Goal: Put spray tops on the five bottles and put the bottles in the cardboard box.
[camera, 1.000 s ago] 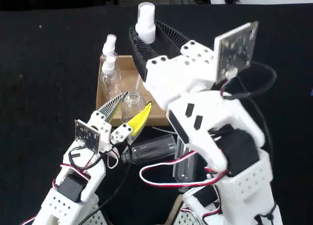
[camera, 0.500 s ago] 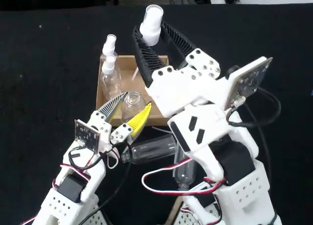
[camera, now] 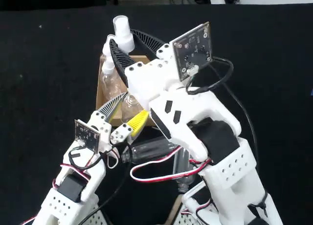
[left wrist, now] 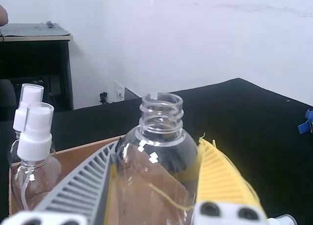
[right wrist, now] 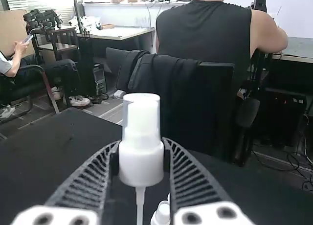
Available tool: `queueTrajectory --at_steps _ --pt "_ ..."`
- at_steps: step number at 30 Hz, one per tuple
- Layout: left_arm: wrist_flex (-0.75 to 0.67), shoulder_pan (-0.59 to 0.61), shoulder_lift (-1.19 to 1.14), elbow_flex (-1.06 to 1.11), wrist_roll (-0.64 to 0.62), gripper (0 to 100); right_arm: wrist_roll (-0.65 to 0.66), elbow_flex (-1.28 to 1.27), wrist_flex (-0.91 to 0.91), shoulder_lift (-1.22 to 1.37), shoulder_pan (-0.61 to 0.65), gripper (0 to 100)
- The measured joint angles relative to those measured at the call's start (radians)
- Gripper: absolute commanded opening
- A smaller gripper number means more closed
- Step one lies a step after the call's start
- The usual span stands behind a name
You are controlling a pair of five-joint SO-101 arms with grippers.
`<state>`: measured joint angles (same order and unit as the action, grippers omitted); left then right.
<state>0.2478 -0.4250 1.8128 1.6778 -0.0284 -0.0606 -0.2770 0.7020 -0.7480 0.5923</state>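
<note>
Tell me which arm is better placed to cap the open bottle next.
Right: the right gripper holds a spray top aloft, while the left gripper clamps the open bottle upright.

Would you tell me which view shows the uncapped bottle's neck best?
The left wrist view: the uncapped bottle sits close, held by the left end effector, threaded neck clear. The high view shows it from above, partly behind the right arm.
</note>
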Motion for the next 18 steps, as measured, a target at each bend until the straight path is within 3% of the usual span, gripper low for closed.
queueTrajectory --at_steps 18 --pt "0.0 0.0 0.0 0.0 0.0 6 0.0 -0.018 0.009 0.0 -0.032 1.2"
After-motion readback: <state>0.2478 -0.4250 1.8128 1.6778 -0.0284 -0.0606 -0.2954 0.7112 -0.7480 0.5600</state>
